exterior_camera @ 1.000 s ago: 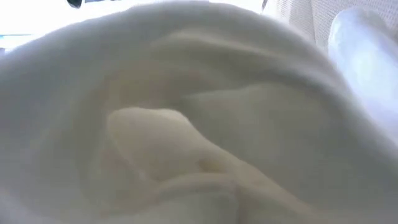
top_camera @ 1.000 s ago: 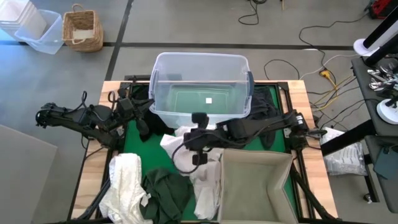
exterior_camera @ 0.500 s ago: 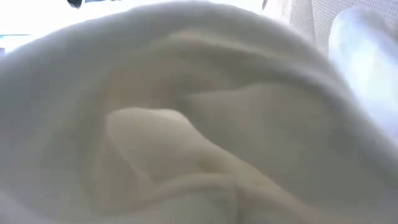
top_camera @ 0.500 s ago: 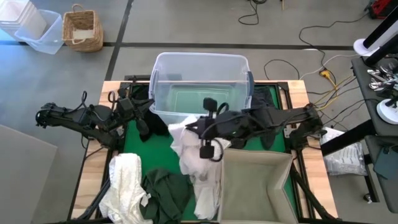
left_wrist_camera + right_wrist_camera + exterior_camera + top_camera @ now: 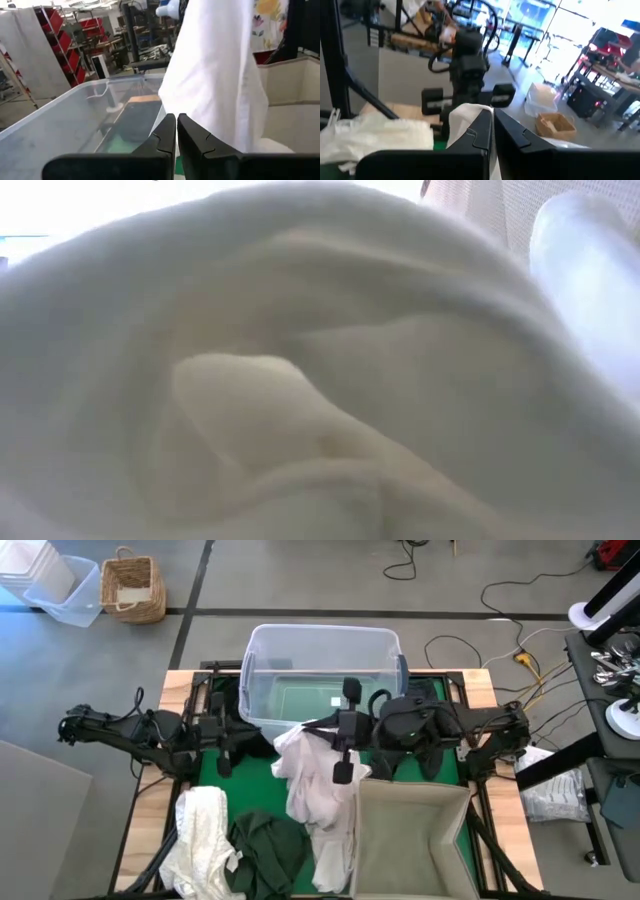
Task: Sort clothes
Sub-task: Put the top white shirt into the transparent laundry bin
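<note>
My right gripper (image 5: 308,730) hangs over the table's middle, just in front of the clear tub (image 5: 320,680), shut on a white garment (image 5: 310,785). Near the table's front lie a cream garment (image 5: 205,830), a dark green one (image 5: 265,845) and another white one (image 5: 335,850). White cloth (image 5: 300,380) fills the low view. My left gripper (image 5: 235,748) waits shut and empty by the tub's left near corner; its wrist view shows its fingers (image 5: 176,120) pointing at the hanging garment (image 5: 215,75). My right gripper pinches the white garment's top bunch (image 5: 462,117) between its two fingers, coming level from the table's right. The garment hangs slack below the fingers, and its lower end (image 5: 325,825) rests on the other clothes near the table's front.
A beige fabric box (image 5: 410,840) stands at the near right, beside the hanging garment. The clear tub's near wall (image 5: 75,130) is close to both grippers. Green mat (image 5: 215,775) shows between the left gripper and the clothes pile.
My right gripper has risen and drawn back toward the right with the white garment. The garment, first lying crumpled on the table, now hangs stretched below the fingers while its lower end stays on the pile. My left arm has shifted slightly toward the right.
</note>
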Controlling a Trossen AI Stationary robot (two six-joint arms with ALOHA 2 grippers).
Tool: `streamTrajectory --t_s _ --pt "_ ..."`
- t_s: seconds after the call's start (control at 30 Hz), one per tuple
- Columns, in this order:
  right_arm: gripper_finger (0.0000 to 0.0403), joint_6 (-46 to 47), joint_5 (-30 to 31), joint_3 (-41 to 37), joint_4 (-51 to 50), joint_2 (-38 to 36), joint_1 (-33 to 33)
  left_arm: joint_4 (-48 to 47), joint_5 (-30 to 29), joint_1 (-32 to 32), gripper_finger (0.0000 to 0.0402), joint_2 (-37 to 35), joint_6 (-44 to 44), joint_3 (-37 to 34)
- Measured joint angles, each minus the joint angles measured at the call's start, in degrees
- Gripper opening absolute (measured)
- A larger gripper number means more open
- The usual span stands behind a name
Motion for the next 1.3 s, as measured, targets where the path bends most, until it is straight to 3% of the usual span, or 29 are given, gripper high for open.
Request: streamTrajectory --t_s 0.6,0.87,1.0,1.3 --pt "0.0009 -9.73 -3.02 0.11 20.78 -5.29 -0.02 0.86 -0.77 0.02 0.0 0.24 0.02 0.0" --pt "0.0009 -8.98 -6.07 3.73 21.51 -5.15 -0.2 1.27 -0.91 0.0 0.0 0.47 1.03 0.0" --pt "0.0009 -6.94 -7.12 3.63 16.34 -4.94 -0.17 2.28 -0.95 0.02 0.0 0.72 1.5 0.0" --pt "0.0009 0.57 -6.02 -0.32 -12.2 0.29 -1.1 2.98 -1.01 0.02 0.0 0.53 1.5 0.0"
